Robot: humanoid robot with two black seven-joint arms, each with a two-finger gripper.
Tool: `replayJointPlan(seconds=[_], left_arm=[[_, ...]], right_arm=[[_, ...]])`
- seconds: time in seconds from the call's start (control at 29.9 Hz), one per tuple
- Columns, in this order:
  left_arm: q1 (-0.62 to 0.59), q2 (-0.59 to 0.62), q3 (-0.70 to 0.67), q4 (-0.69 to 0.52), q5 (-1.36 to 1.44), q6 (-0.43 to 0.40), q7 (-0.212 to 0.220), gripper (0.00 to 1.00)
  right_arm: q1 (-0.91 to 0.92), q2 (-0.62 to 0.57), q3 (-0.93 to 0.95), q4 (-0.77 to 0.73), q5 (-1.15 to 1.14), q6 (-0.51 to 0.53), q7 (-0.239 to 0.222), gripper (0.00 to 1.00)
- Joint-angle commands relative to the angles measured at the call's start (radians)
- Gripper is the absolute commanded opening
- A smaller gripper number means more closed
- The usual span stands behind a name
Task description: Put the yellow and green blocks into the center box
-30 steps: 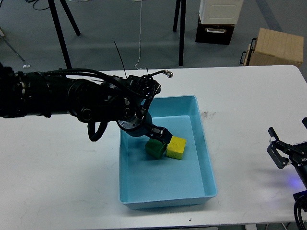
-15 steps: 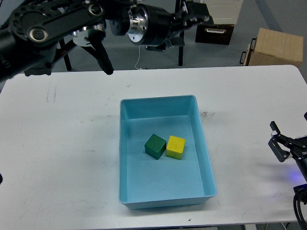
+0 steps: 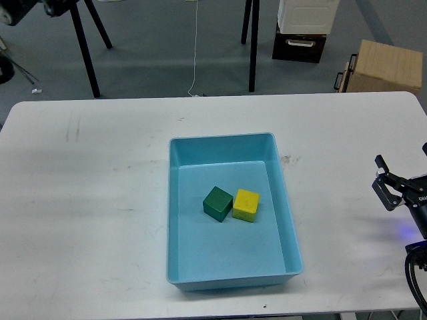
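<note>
Green block (image 3: 217, 203) & yellow block (image 3: 246, 205) touching, in box (image 3: 178, 200).

A white table (image 3: 100, 220) fills the near part of the view, its top marked with a few faint grey scuffs. Beyond its far edge lies a grey-blue floor (image 3: 153, 40). Black tripod legs (image 3: 85, 47) stand on it at the far left, and another pair of black legs (image 3: 252, 40) rises near the middle. A thin white cable (image 3: 195, 47) hangs down to the floor between them. At the far right sits a white box on a black case (image 3: 300, 30), with a wooden cabinet (image 3: 383, 67) to its right.
</note>
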Motion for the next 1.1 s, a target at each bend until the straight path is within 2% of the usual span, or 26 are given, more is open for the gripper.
replayJointPlan(seconds=[0.0,0.13,0.23,0.5,0.57,0.7,1.07], left_arm=[[0.180,-0.020,-0.189,-0.084,-0.011,-0.001,0.006,1.00],[0.403,-0.104,-0.335,-0.225,-0.023,-0.001,0.008,1.00],[0.591,-0.202,-0.392,-0.363,-0.025,-0.001,0.009,1.00],[1.042,-0.469,-0.412,-0.722,-0.065,-0.001,0.008,1.00],[1.128,-0.472,-0.407,-0.764,-0.100,-0.001,0.006,1.00],[1.202,-0.472,-0.401,-0.772,-0.169,-0.001,0.005,1.00],[1.227,-0.472,-0.400,-0.772,-0.188,-0.001,0.005,1.00]], right_arm=[[-0.007,0.007,0.000,0.008,0.001,0.000,0.000,0.99],[-0.010,0.010,0.000,0.008,0.001,0.000,0.001,0.99],[-0.014,0.011,0.000,0.010,0.001,0.000,0.000,0.99],[-0.073,0.019,0.003,0.045,0.002,0.000,0.000,0.99],[-0.104,0.020,0.008,0.059,0.002,0.000,0.000,0.99],[-0.135,0.039,0.012,0.070,0.002,0.000,0.000,0.99],[-0.133,0.054,0.002,0.068,-0.002,0.000,0.000,0.99]])
